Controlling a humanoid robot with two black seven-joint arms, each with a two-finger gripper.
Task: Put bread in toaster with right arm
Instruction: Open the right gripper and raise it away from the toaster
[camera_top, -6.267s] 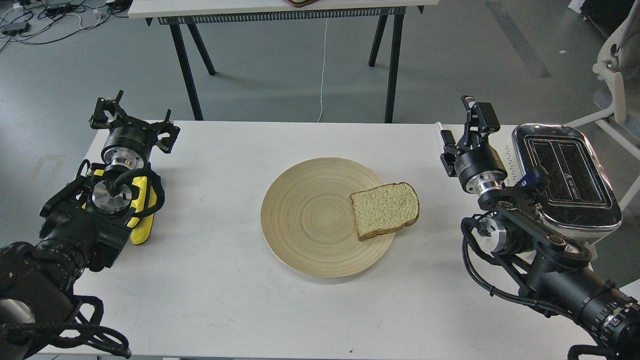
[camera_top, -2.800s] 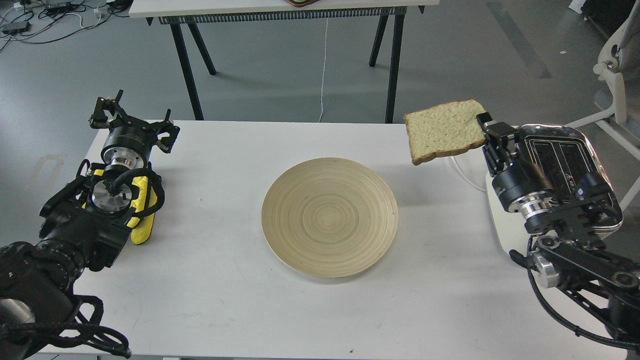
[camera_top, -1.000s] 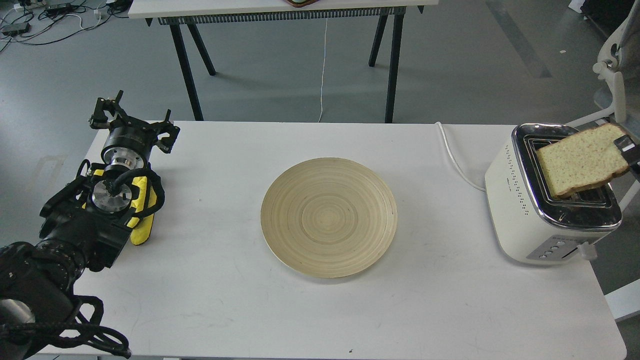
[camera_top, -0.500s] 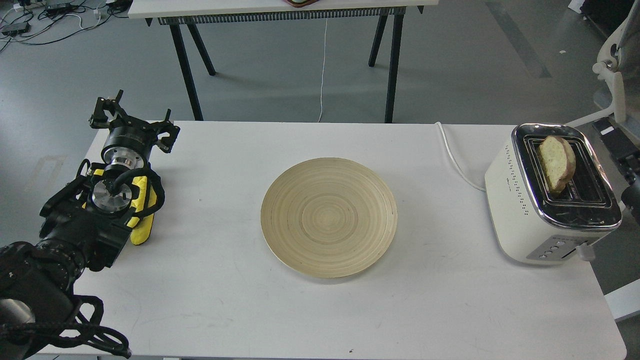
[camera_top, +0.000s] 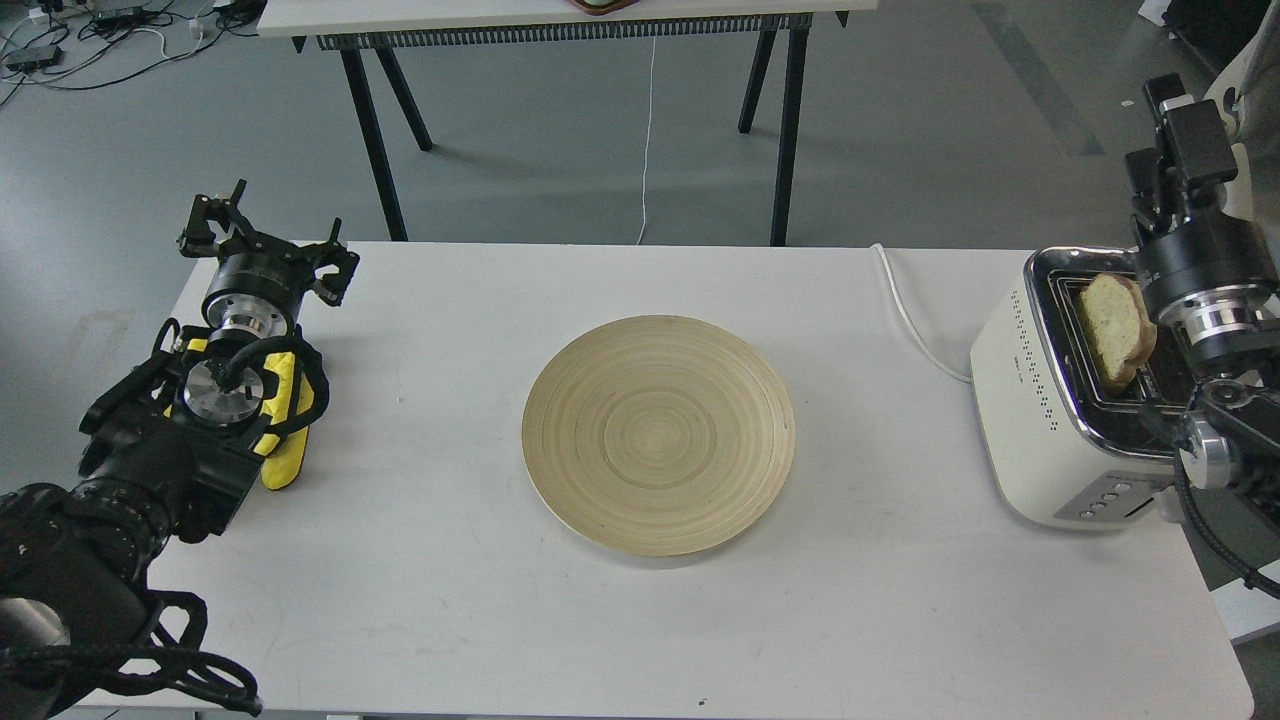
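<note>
The bread (camera_top: 1115, 328) stands on edge in the left slot of the cream-white toaster (camera_top: 1030, 420) at the table's right end, its rounded top sticking out above the chrome. My right arm rises behind and above the toaster. Its gripper (camera_top: 1182, 120) is well above the bread, empty, with the jaws apart. My left gripper (camera_top: 268, 232) rests at the table's far left, open and empty.
A round wooden plate (camera_top: 658, 435) lies bare in the middle of the white table (camera_top: 600, 620). A white power cord (camera_top: 905, 310) runs from the toaster over the back edge. A yellow part (camera_top: 285, 430) sits by my left arm. Another table stands behind.
</note>
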